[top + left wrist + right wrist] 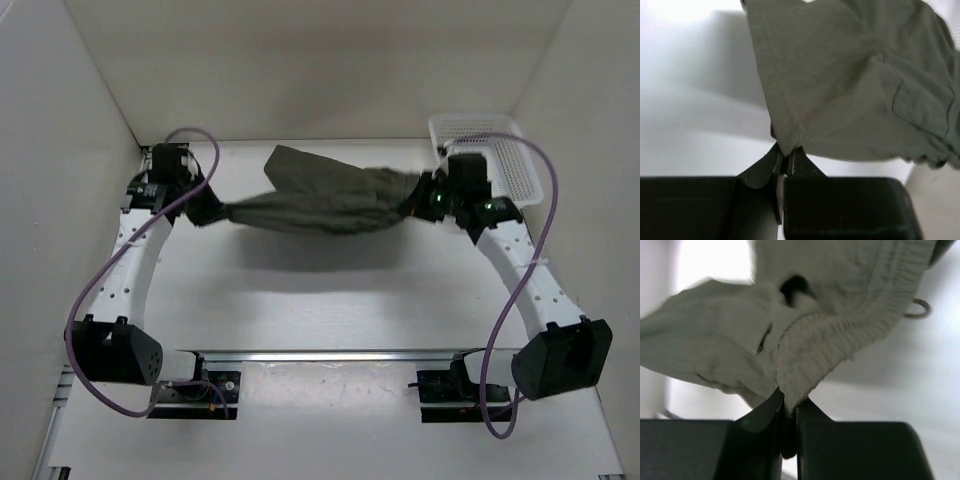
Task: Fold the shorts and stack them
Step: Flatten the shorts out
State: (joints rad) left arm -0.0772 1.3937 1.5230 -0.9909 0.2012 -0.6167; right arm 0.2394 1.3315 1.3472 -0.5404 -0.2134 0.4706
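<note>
Walled white tabletop [330,310], open below: my left fingers [786,165] and right fingers [787,407] pinch one pair of shorts [320,195] aloft; one basket [500,150] rear-right.

From above you can't see the fingertips of the left pincer [213,212] or the right pincer [420,200], because the bunched ends of the shorts [320,195] swallow both. The white basket [515,160] is partly hidden behind the right arm [520,260]. On your left wrist camera the shorts run off the top and right edges, and on the right wrist they're blurred and cut off at the top, with that small loop [918,308] beside the waistband too fuzzy to name.
</note>
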